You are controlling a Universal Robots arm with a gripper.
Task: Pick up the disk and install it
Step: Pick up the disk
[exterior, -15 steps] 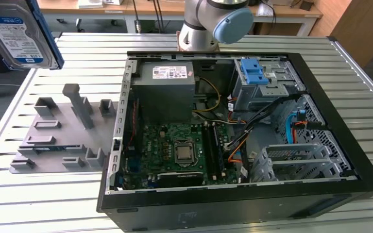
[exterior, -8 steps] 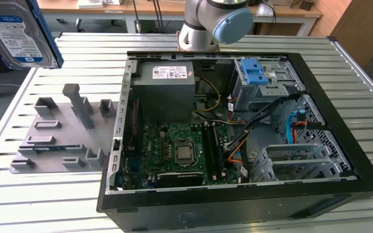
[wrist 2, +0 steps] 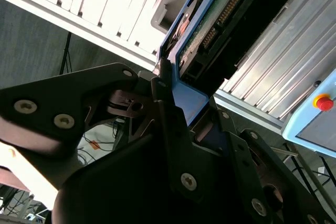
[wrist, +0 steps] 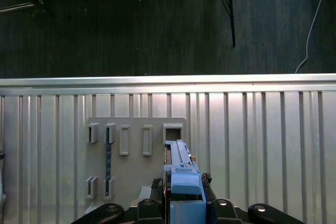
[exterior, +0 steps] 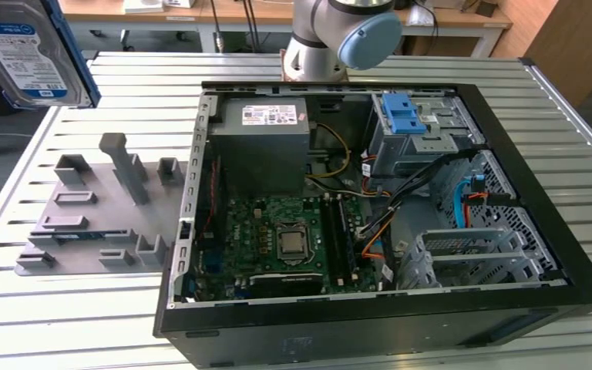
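The disk (exterior: 27,52), a silver drive with a white-and-blue label in a blue carrier frame, hangs in the air at the exterior view's top left, well above the table. In both wrist views my gripper (wrist 2: 186,107) (wrist: 185,195) is shut on the disk's blue carrier (wrist 2: 191,103) (wrist: 184,179), with black fingers (wrist 2: 164,103) pressed against its sides. The disk's green circuit board and connector (wrist 2: 215,30) face the second wrist camera. Below it in the first wrist view lies the grey fixture plate (wrist: 134,169).
An open black computer case (exterior: 543,231) lies on the slatted metal table (exterior: 80,324), with a grey power supply box (exterior: 265,131), a motherboard (exterior: 275,243) and a drive cage with a blue bracket (exterior: 404,116). The grey fixture plate (exterior: 101,208) has upright holders. The arm's base (exterior: 338,31) stands behind the case. A pendant with a red button (wrist 2: 324,102) lies nearby.
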